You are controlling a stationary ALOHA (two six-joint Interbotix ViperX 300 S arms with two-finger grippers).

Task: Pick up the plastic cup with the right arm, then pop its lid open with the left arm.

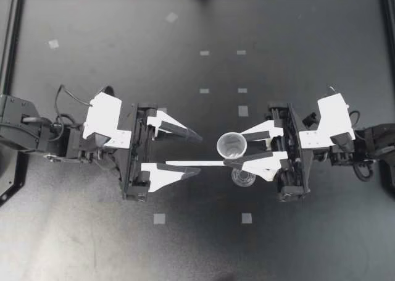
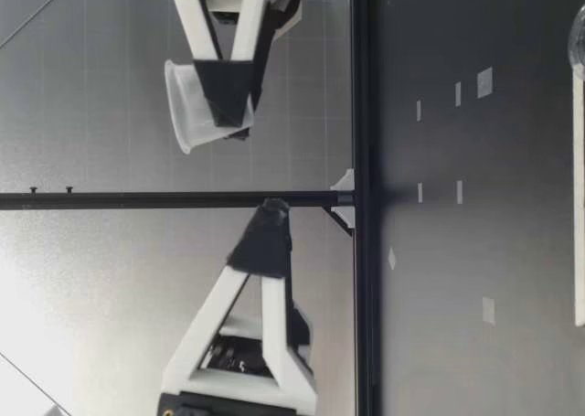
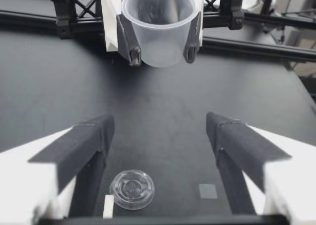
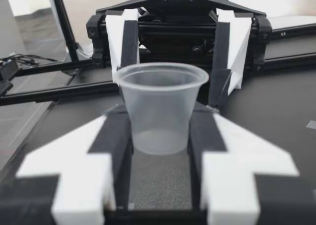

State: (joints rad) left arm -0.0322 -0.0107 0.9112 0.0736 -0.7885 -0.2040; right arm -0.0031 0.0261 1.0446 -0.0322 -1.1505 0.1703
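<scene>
While the right gripper [image 1: 237, 150] clamps a clear plastic cup [image 1: 232, 145] between both fingers, mouth up and raised off the black table [image 1: 123, 34], the cup stands empty, its walls plain. Facing it, the left gripper [image 1: 199, 152] is spread wide and holds nothing, just short of the cup. On the table under the cup lies a clear round lid [image 1: 243, 178], beside a thin white strip [image 1: 191, 163]. Small grey squares [image 1: 159, 218] dot the table, unmarked.

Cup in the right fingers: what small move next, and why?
Probably lower my left gripper toward the lid. My right gripper clamps the cup upright in the air, the left one stands open and empty, and the lid lies loose on the table.
</scene>
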